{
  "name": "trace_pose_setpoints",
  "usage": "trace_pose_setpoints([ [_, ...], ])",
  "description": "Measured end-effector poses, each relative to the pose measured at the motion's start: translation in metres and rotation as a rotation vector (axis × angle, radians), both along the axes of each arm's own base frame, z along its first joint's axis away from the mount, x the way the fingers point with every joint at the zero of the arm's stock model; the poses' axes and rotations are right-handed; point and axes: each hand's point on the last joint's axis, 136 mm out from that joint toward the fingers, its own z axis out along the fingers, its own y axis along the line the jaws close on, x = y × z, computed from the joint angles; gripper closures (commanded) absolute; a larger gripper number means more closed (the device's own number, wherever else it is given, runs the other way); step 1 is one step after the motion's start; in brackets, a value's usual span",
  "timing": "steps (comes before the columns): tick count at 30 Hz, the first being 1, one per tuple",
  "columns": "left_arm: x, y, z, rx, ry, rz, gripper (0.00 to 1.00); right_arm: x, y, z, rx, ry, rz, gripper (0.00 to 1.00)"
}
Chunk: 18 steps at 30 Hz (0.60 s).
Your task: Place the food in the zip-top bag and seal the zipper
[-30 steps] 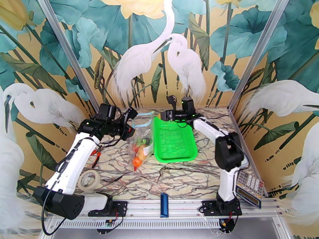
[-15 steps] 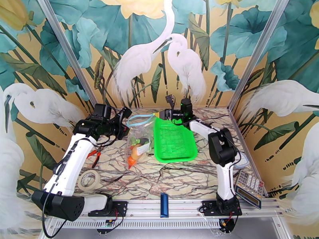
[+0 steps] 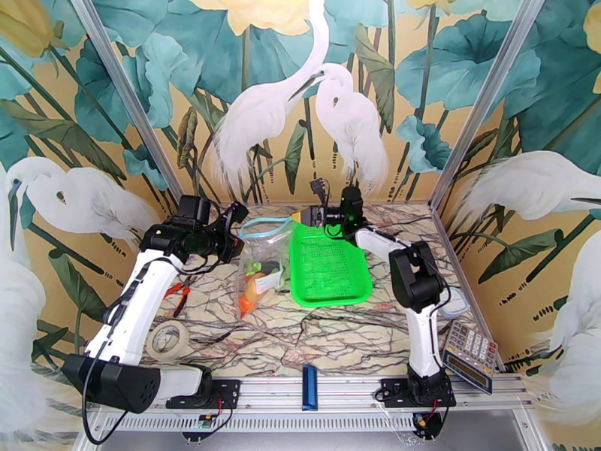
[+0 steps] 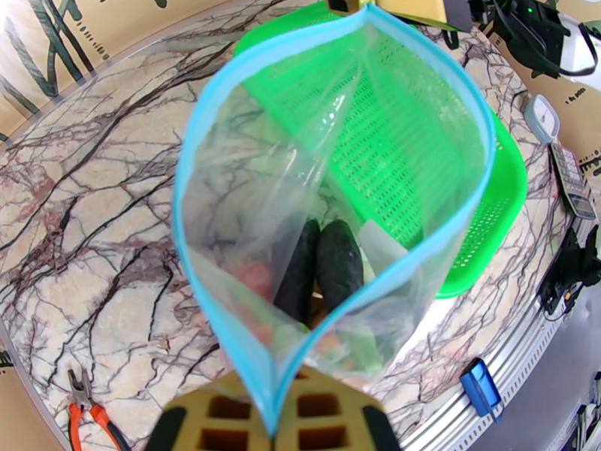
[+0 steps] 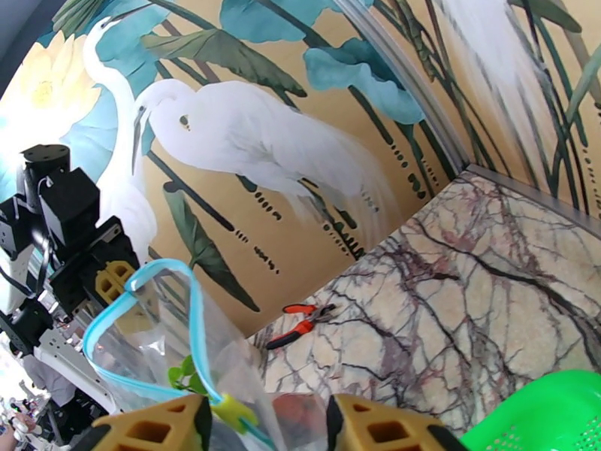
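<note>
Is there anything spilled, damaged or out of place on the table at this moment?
Nothing looks spilled or damaged. One thing stands out: the zip-top bag, pinched at one end of its mouth by the left gripper, has its zipper gaping wide, unsealed, with the food lying at the bottom inside.

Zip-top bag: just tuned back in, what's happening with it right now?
The left gripper is shut on the near end of the zip-top bag, holding its mouth up and wide open. The food sits at the bottom of the bag, next to the green basket. The right gripper is open, straddling the far end of the zipper, which is not yet sealed.
</note>
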Motion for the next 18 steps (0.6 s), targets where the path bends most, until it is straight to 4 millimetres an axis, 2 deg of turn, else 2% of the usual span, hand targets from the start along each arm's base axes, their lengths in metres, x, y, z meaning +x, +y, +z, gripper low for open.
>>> trace_pose_setpoints([
  [4, 0.001, 0.002, 0.0, 0.0, 0.0, 0.007, 1.0, -0.007, 0.003, -0.006, -0.007, 0.014, 0.024, 0.54],
  [7, 0.001, 0.004, 0.0, 0.0, 0.0, 0.012, 1.0, -0.012, 0.004, -0.018, -0.02, 0.047, 0.033, 0.54],
  [10, 0.002, 0.006, 0.0, 0.0, 0.0, 0.018, 1.0, -0.016, 0.004, -0.029, -0.034, 0.078, 0.042, 0.67],
  [12, 0.002, 0.007, 0.0, 0.0, 0.0, 0.021, 1.0, -0.018, 0.003, -0.032, -0.038, 0.089, 0.049, 0.84],
  [13, 0.002, 0.007, 0.0, 0.0, 0.0, 0.021, 1.0, -0.019, 0.003, -0.031, -0.037, 0.084, 0.051, 0.88],
  [17, 0.002, 0.008, 0.0, 0.0, 0.0, 0.023, 1.0, -0.025, 0.002, -0.018, -0.031, 0.068, 0.053, 0.91],
  [18, 0.003, 0.008, 0.0, 0.0, 0.0, 0.025, 1.0, -0.026, 0.001, -0.012, -0.026, 0.057, 0.052, 0.98],
])
